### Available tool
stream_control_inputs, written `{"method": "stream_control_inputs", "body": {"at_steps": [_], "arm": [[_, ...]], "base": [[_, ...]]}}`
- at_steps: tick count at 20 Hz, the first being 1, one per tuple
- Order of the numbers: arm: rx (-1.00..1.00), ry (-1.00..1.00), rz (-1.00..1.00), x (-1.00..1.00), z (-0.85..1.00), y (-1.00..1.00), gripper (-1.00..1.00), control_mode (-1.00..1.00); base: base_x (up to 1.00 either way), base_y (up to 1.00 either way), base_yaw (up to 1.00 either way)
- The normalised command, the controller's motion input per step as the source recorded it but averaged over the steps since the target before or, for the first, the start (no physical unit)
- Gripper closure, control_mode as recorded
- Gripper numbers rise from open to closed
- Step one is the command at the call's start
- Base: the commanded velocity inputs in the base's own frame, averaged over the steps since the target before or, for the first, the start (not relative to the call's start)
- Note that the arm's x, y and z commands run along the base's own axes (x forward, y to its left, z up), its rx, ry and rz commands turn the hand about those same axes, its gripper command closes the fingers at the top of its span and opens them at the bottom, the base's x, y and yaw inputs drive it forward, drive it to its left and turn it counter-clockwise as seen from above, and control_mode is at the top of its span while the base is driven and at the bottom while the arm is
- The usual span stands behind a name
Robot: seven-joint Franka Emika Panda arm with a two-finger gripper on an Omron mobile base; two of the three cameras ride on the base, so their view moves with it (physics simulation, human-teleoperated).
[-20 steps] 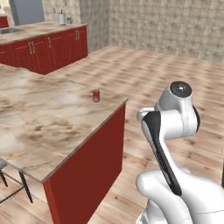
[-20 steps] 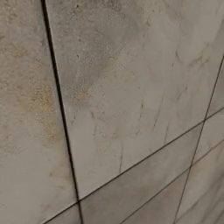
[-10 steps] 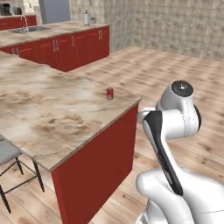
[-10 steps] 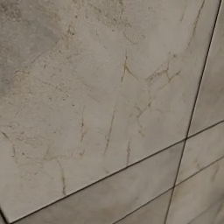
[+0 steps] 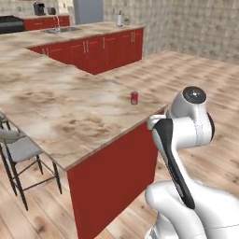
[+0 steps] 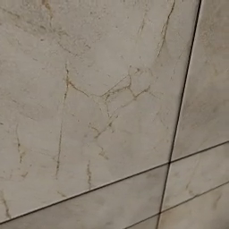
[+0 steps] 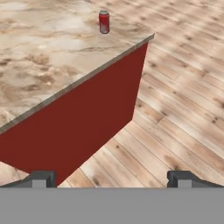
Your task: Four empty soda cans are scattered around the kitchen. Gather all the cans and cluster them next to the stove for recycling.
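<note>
— Marble tabltop and plank floor, where is the end effector (image 7: 109, 178)?
— Low in the hand view, fingers wide apart, holding nothing.
— And the can?
— 1 red soda can (image 5: 134, 97) stands upright on the tabletop (image 5: 60, 107) near its corner, well apart from the end effector.

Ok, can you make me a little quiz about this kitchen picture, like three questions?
1. True or false: the red soda can stands upright on the marble counter.
2. The gripper is: A) open and empty, B) shut on the can, C) touching the can.
3. Fill in: beside the counter, at the left of the left base view, stands a ___ on thin dark legs.

Key: 1 true; 2 A; 3 stool.
</note>
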Motion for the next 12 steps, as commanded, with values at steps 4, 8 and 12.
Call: {"method": "stream_control_inputs", "body": {"at_steps": [4, 8, 12], "arm": [[0.00, 0.00, 0.00, 0.00, 0.00, 0.00, -1.00, 1.00], [0.00, 0.00, 0.00, 0.00, 0.00, 0.00, -1.00, 1.00], [0.00, 0.00, 0.00, 0.00, 0.00, 0.00, -1.00, 1.00]], "base": [[-0.08, -0.35, 0.42], [-0.11, -0.38, 0.41], [-0.10, -0.50, 0.36]]}}
